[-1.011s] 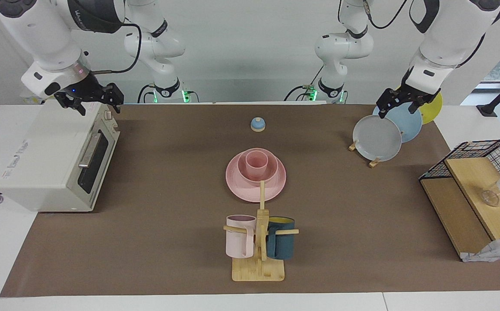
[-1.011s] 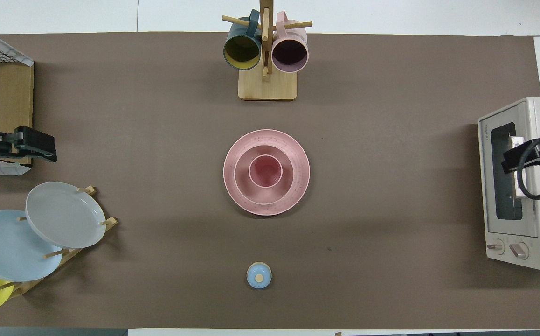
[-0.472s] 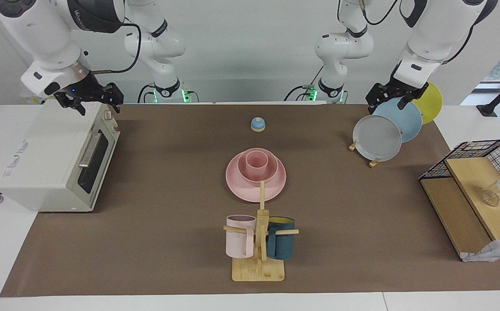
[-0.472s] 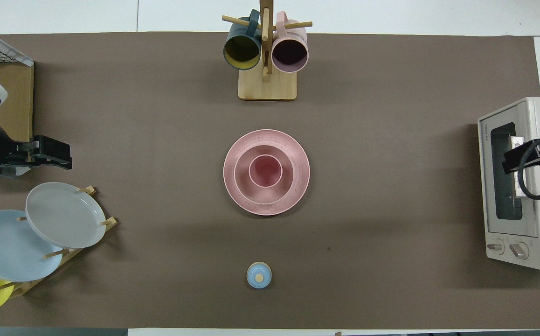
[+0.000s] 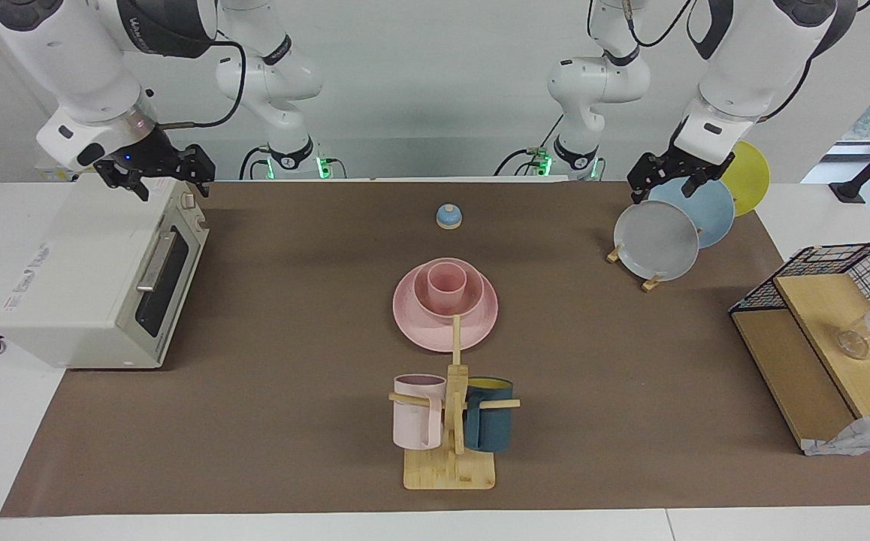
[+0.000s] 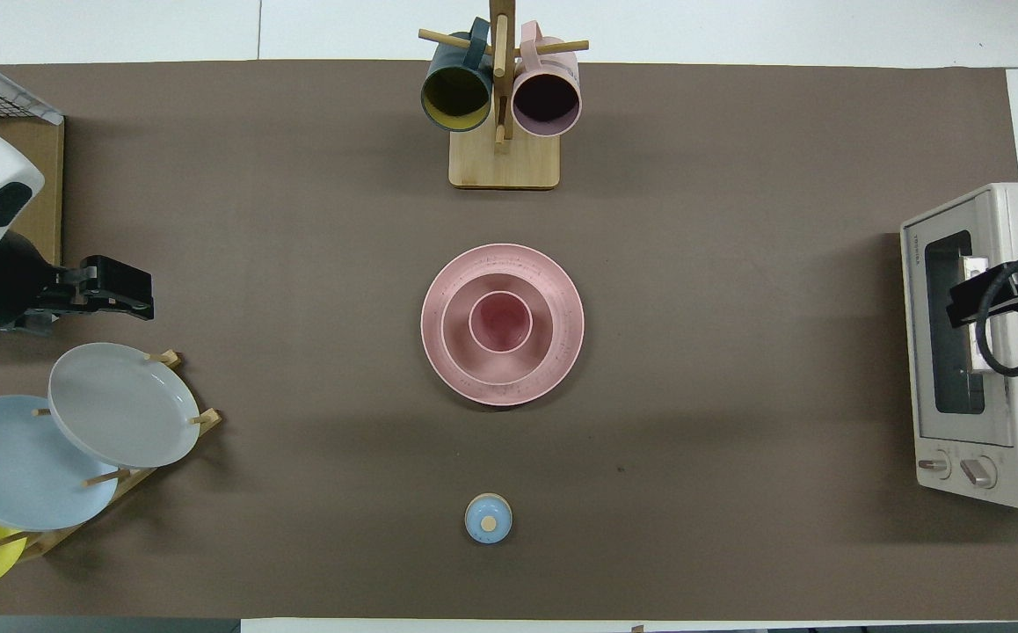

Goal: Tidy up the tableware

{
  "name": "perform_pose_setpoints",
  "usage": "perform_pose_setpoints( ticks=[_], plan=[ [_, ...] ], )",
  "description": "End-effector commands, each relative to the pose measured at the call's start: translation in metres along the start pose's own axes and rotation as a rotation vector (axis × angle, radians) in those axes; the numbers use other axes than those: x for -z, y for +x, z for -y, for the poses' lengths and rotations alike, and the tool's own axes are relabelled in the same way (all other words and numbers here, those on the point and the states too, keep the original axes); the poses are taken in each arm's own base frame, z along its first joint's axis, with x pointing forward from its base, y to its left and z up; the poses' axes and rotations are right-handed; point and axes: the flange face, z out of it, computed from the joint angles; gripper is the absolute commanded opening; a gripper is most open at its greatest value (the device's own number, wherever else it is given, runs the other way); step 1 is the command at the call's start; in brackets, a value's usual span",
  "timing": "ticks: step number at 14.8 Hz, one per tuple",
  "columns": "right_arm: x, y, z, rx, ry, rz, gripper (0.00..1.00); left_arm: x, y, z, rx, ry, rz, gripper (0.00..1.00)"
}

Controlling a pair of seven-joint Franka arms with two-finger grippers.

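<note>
The pink cup (image 5: 446, 283) sits in the pink bowl (image 5: 468, 299), which sits on the pink plate (image 5: 412, 319) mid-counter (a neat stack). The left hand (image 5: 666, 178) hangs over the plate rack (image 5: 651, 283), the right hand (image 5: 155, 171) over the toaster oven (image 5: 97, 278); both are open.

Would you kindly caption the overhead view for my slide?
Pink cup nested in bowl on plate at mid-table.
</note>
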Motion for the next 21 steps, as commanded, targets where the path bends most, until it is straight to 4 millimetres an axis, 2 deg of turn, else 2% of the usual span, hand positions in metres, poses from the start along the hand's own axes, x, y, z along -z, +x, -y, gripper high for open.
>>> perform_pose_setpoints(
  ticks=[1,7,10,12,13,16,21],
  plan=[
    [-0.001,-0.006,-0.001,-0.013,0.012,-0.003,1.0,0.002,0.006,-0.003,-0.009,-0.016,-0.011,1.0],
    [0.0,-0.007,-0.001,-0.013,0.012,-0.004,1.0,0.006,-0.009,-0.008,-0.049,-0.023,-0.023,1.0],
    [0.0,-0.007,-0.001,-0.013,0.012,-0.004,1.0,0.006,-0.007,-0.003,-0.051,-0.026,-0.025,1.0],
    [0.0,-0.007,-0.001,-0.013,0.012,-0.004,1.0,0.003,-0.006,0.002,-0.124,-0.021,-0.008,1.0],
    [-0.001,-0.006,-0.001,-0.013,0.012,-0.003,1.0,0.003,-0.004,0.01,-0.14,-0.023,-0.008,1.0],
    [-0.001,-0.006,-0.001,-0.013,0.012,-0.004,1.0,0.005,-0.002,0.008,-0.126,-0.023,-0.019,1.0],
    [-0.001,-0.006,-0.001,-0.013,0.012,-0.003,1.0,0.01,-0.003,0.015,-0.105,-0.025,-0.029,1.0]
  ],
)
